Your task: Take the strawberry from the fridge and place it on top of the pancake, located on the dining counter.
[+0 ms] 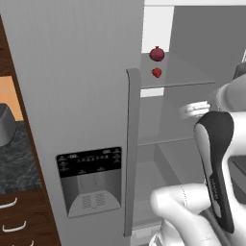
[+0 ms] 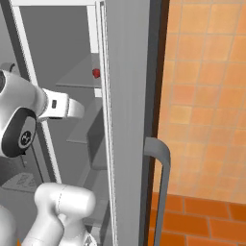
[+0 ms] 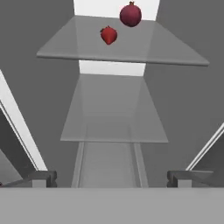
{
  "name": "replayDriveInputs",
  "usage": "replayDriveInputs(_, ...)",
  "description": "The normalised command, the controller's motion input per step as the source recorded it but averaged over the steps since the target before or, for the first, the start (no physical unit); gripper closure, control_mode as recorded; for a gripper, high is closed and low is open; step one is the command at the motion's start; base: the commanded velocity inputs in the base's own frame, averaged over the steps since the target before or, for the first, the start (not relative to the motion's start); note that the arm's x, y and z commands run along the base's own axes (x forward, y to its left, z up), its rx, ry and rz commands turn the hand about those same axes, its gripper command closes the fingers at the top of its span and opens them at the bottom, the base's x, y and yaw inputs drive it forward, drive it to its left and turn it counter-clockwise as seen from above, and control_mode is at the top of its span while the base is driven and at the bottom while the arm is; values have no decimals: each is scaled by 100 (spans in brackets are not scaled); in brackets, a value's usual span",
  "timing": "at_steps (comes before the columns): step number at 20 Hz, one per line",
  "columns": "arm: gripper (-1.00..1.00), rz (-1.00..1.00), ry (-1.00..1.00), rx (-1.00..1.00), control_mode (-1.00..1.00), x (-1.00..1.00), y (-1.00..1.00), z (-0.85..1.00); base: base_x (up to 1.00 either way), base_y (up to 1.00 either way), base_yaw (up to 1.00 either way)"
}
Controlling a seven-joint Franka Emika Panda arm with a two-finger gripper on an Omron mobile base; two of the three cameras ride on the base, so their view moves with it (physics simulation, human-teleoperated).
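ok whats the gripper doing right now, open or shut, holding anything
Two-finger gripper: open, holding nothing, low in front of the glass shelf that carries the small bright red strawberry.

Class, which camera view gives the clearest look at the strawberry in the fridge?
The hand view: the strawberry sits whole on the upper glass shelf, in front of the maroon fruit. The left base view shows it smaller; the right base view shows just a red speck.

grey fridge, bright red strawberry, dark maroon fruit
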Motion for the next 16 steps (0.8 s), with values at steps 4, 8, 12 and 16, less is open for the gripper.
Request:
replayDriveInputs(4, -100, 0, -18, -1, -100, 78, 1, 46, 0, 0, 0)
replayDriveInputs(8, -100, 0, -9, 0, -100, 94, 3, 39, 0, 0, 0)
replayDriveInputs(12, -100, 0, 6, 7, -100, 94, 1, 13, 0, 0, 0)
replayDriveInputs(16, -100, 0, 8, 13, -100, 74, 0, 0, 0, 0, 0)
